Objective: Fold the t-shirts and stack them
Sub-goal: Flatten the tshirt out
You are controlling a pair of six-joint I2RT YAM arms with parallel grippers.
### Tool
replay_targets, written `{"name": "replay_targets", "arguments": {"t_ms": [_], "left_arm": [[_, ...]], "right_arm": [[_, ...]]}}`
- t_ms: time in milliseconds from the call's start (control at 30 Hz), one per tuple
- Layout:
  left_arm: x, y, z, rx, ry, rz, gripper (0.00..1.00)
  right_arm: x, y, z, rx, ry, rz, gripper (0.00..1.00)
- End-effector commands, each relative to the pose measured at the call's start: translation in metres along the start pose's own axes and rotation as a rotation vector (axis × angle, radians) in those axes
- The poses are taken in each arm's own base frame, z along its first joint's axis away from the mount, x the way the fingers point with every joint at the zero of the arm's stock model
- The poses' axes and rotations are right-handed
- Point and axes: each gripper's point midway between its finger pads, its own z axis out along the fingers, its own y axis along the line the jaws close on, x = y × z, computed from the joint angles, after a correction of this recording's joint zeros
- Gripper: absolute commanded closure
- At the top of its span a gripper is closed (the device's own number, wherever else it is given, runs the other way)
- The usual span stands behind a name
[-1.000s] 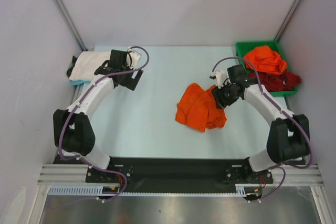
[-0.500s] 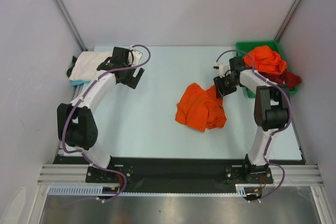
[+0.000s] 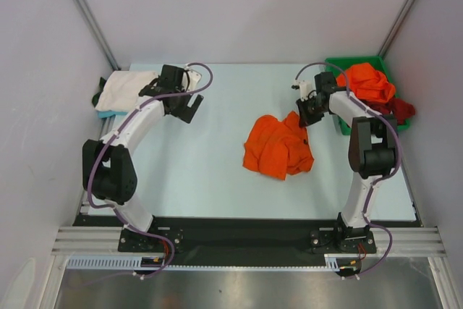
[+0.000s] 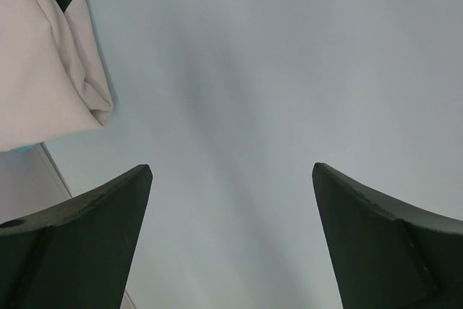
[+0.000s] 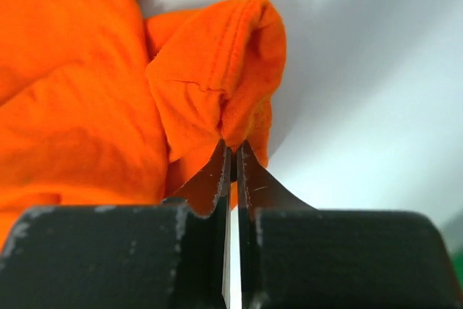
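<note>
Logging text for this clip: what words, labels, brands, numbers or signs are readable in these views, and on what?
No readable text in any view.
The orange t-shirt lying loose, the white t-shirt and the green bin are all plain: no print, tag or sticker shows.

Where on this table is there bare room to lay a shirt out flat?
The widest bare table lies between the left arm and the crumpled orange shirt. The far middle, between the left gripper and right gripper, is also free. It is crowded at the far right, where the green bin holds heaped shirts, and in the far-left corner with the white shirt.
</note>
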Motion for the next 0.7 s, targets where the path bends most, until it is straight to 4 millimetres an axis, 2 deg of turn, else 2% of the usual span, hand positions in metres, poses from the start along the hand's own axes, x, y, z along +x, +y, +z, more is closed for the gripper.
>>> {"name": "replay_targets", "arguments": {"t_ms": [0, 33, 67, 100, 133, 167, 200, 267, 300, 333, 367, 400, 467, 533, 600, 667], "left_arm": [[-0.033, 0.005, -0.019, 0.005, -0.104, 0.0, 0.02], [-0.037, 0.002, -0.023, 0.029, -0.123, -0.001, 0.02], [-0.04, -0.003, -0.029, 0.058, -0.141, 0.002, 0.02], [-0.046, -0.017, -0.041, 0.146, -0.184, 0.012, 0.02], [-0.047, -0.026, -0.048, 0.194, -0.2, 0.027, 0.02], [-0.046, -0.036, -0.054, 0.244, -0.217, 0.031, 0.02], [-0.05, -0.052, -0.066, 0.309, -0.25, 0.045, 0.03], [-0.046, -0.073, -0.075, 0.372, -0.265, 0.081, 0.04], [-0.05, -0.085, -0.086, 0.381, -0.297, 0.12, 0.05], [-0.051, -0.089, -0.09, 0.375, -0.311, 0.136, 0.05], [-0.048, -0.094, -0.091, 0.378, -0.312, 0.141, 0.05], [-0.049, -0.096, -0.095, 0.379, -0.326, 0.135, 0.06], [-0.047, -0.093, -0.101, 0.356, -0.34, 0.104, 0.06], [-0.045, -0.089, -0.102, 0.325, -0.355, 0.061, 0.05], [-0.036, -0.094, -0.103, 0.344, -0.35, 0.054, 0.06], [-0.034, -0.1, -0.105, 0.376, -0.352, 0.038, 0.06]], "right_arm": [[-0.063, 0.008, -0.07, 0.097, -0.167, -0.2, 1.0], [-0.071, 0.025, -0.077, 0.103, -0.18, -0.278, 1.0], [-0.085, 0.036, -0.105, 0.139, -0.234, -0.347, 1.0], [-0.088, 0.042, -0.117, 0.17, -0.233, -0.425, 1.0], [-0.096, 0.064, -0.127, 0.166, -0.259, -0.488, 1.0], [-0.101, 0.074, -0.138, 0.173, -0.28, -0.519, 1.0], [-0.109, 0.087, -0.163, 0.19, -0.326, -0.553, 1.0], [-0.115, 0.116, -0.177, 0.171, -0.351, -0.602, 1.0], [-0.126, 0.126, -0.198, 0.191, -0.403, -0.617, 1.0], [-0.131, 0.136, -0.207, 0.181, -0.429, -0.607, 1.0], [-0.138, 0.154, -0.218, 0.156, -0.469, -0.623, 1.0], [-0.152, 0.164, -0.239, 0.161, -0.533, -0.63, 1.0], [-0.167, 0.186, -0.258, 0.152, -0.601, -0.623, 1.0], [-0.186, 0.191, -0.275, 0.169, -0.653, -0.601, 1.0], [-0.197, 0.184, -0.277, 0.192, -0.661, -0.56, 1.0], [-0.21, 0.171, -0.269, 0.22, -0.666, -0.544, 1.0]]}}
